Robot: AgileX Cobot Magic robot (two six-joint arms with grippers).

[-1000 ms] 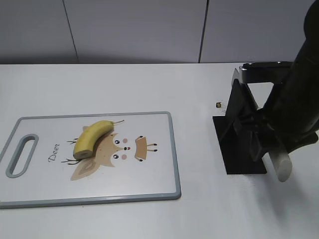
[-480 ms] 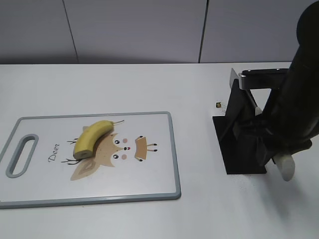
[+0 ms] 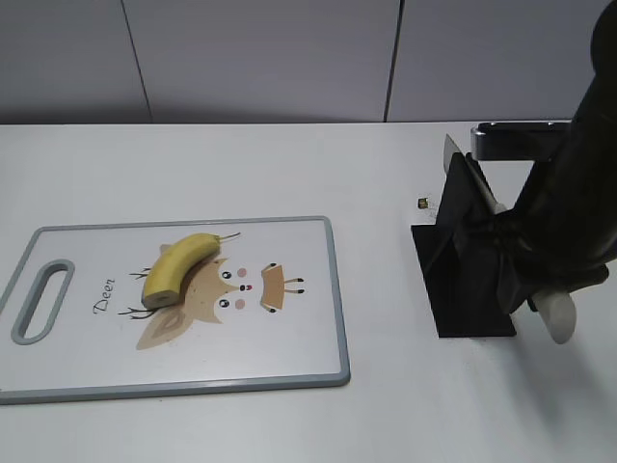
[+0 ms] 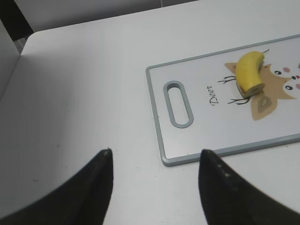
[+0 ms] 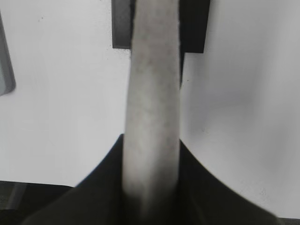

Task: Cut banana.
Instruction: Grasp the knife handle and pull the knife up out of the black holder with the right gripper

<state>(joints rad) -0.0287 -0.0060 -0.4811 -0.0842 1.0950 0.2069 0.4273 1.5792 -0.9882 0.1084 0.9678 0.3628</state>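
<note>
on the far left, the left gripper (image 4: 154, 185) hovers over bare white table (image 3: 193, 164), its two dark fingers spread wide with nothing between them, short of the handle slot of the cutting board (image 3: 318, 289). the board is a pale grey-rimmed slab printed with a cartoon deer. the banana (image 3: 176, 267) lies on that print, left of the board's centre, unpeeled, stem pointing up and right in the exterior view, its flat cut face turned toward the near left. nothing touches it.

further right stands a black knife stand (image 3: 463, 280) on a flat black base, well apart from the board. the right gripper (image 5: 152, 178) is beside it, jaws pressed onto a pale grey knife handle (image 3: 554, 318) that sticks out below the arm in the exterior view and fills the middle of the right wrist view. the blade is hard to make out; a pale sliver near the top of the stand may be part of it, but i cannot tell whether it is free of the stand.

the risks from here, as i judge them: if the blade is caught in the stand, pulling could drag or tip the stand. the handle is smooth and round, so it may twist in the grip and spoil the cutting angle. the banana is curved and unheld, so it may roll or skid under the blade unless the left gripper steadies it.
</note>
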